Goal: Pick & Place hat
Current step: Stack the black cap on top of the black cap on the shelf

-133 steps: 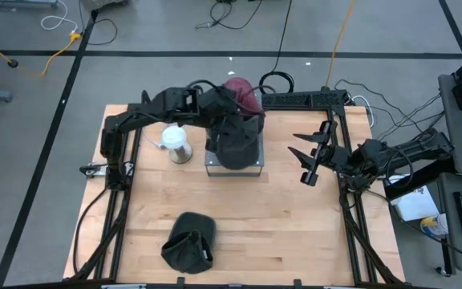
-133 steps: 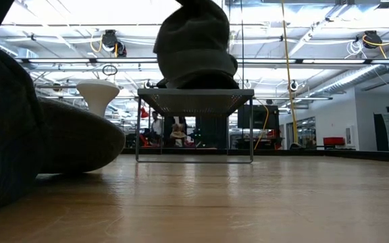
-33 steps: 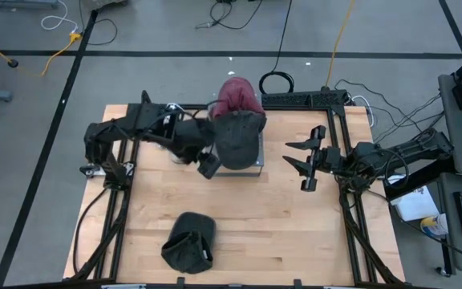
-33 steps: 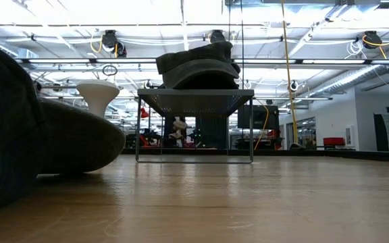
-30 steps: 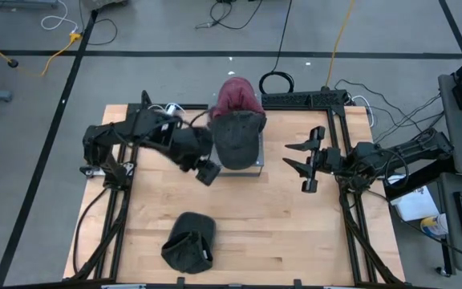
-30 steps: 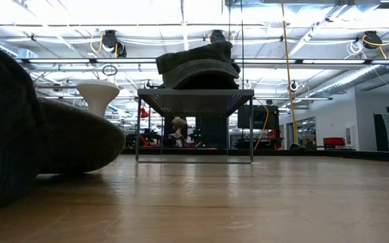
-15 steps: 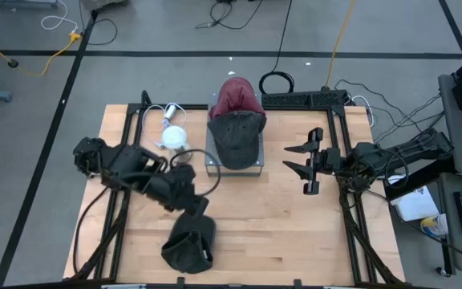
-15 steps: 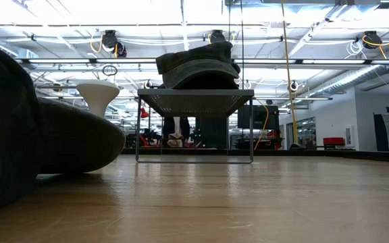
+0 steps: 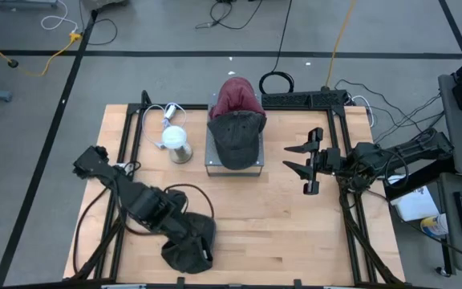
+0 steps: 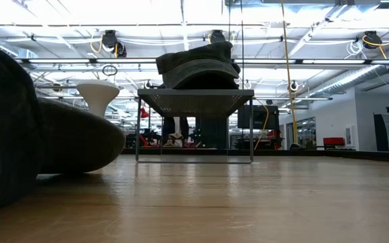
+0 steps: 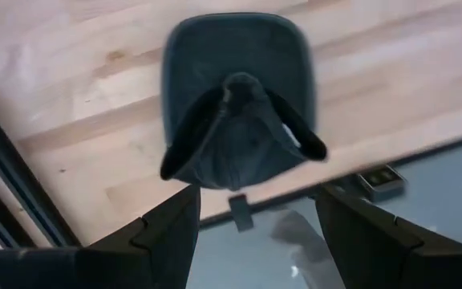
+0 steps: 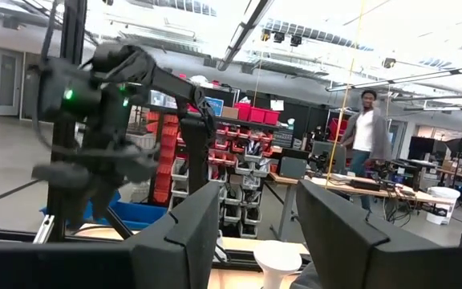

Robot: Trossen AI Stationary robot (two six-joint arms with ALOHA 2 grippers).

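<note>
The dark cap lies at the lower middle of the high view, near the front edge of the table, crown up and a little crumpled; in my left wrist view it shows its opening and strap end toward me. I judge it light, soft and floppy, so it will sag and fold if I take only the fabric; the better hold looks like the back rim by the strap, or the stiffer brim, pinched through both layers. My left pincer hangs right above it with its fingers spread wide, nothing between them, and in the high view it overlaps the cap's upper left edge. Up the frame, two caps already sit on the wire stand: a grey cap over the stand and a maroon cap behind it, with a white cup just left of the stand. My right pincer waits at middle right, fingers apart, empty.
</note>
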